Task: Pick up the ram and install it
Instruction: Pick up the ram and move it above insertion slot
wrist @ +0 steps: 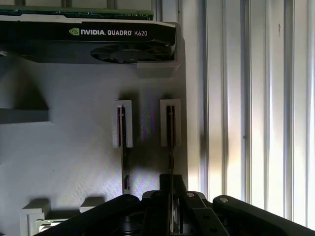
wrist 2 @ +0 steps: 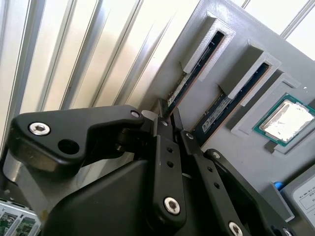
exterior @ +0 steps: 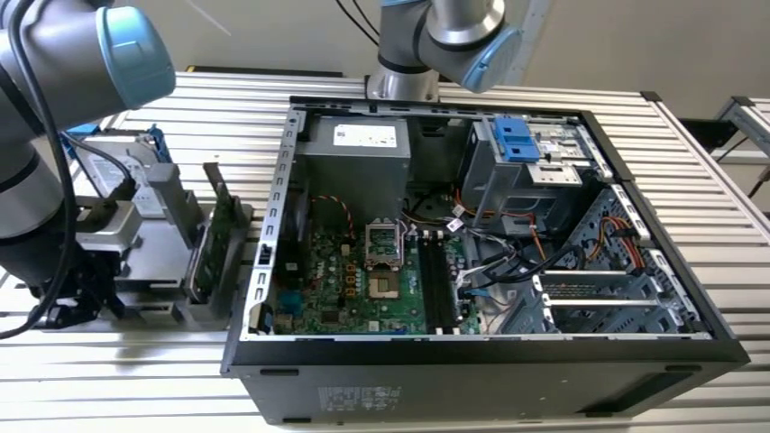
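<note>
My gripper [wrist: 170,183] sits at the end of the ram [wrist: 170,129], which stands in its gray holder [wrist: 74,147]. I cannot tell whether it is clamped. The ram is not lifted yet, and the motherboard slots [exterior: 435,281] look unfilled.

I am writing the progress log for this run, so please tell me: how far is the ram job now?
Done: nothing installed; the motherboard's black slots look empty. In hand: the gripper is right at the ram, which stands in the gray holder beside a second stick; whether it is gripped, I cannot tell. Left: lifting it out and seating it in a slot.
</note>
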